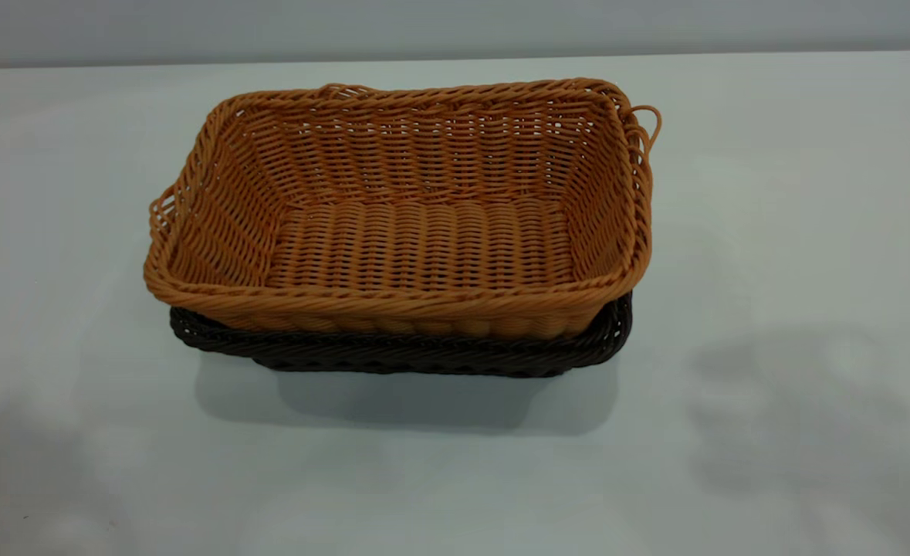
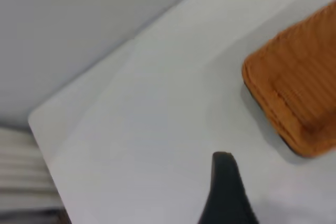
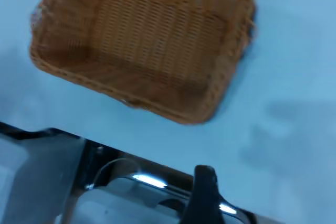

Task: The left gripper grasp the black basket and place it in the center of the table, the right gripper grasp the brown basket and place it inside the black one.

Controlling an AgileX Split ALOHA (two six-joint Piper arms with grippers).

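The brown basket (image 1: 416, 232) sits nested inside the black basket (image 1: 424, 354) at the middle of the table (image 1: 771, 232). Only the black basket's rim shows beneath it. Neither gripper shows in the exterior view. In the left wrist view, my left gripper (image 2: 262, 182) hangs over bare table, apart from the brown basket (image 2: 299, 87), with one dark finger (image 2: 224, 182) visible and nothing held. In the right wrist view, my right gripper (image 3: 236, 192) is near the table's edge, away from the brown basket (image 3: 147, 40), one finger (image 3: 205, 192) visible, empty.
The table's corner (image 2: 37, 121) and a grey wall show in the left wrist view. A dark and shiny metal frame (image 3: 121, 182) lies past the table's edge in the right wrist view. Bare table surrounds the baskets on all sides.
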